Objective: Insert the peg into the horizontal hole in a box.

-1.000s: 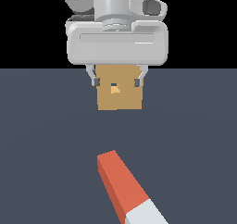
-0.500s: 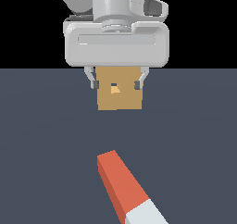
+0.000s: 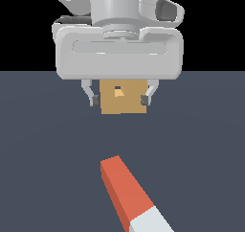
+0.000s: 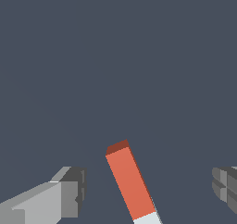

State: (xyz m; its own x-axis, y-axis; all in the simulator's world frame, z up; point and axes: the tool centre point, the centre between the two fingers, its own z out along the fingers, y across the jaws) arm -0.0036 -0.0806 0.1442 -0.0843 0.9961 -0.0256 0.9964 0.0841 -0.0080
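exterior faces arm, wrist perhaps downward, sharing peg (image 3: 127, 193)

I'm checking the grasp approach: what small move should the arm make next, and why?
Probably lower the open pincer over the peg, turning a little to match its slant. The peg lies free on the floor, its red half between the spread fingers in the wrist view; nothing is held, and the box waits beyond.

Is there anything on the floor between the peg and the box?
No. In the exterior view, only bare dark floor lies between the peg and the box. The open gripper hangs in front of the box.
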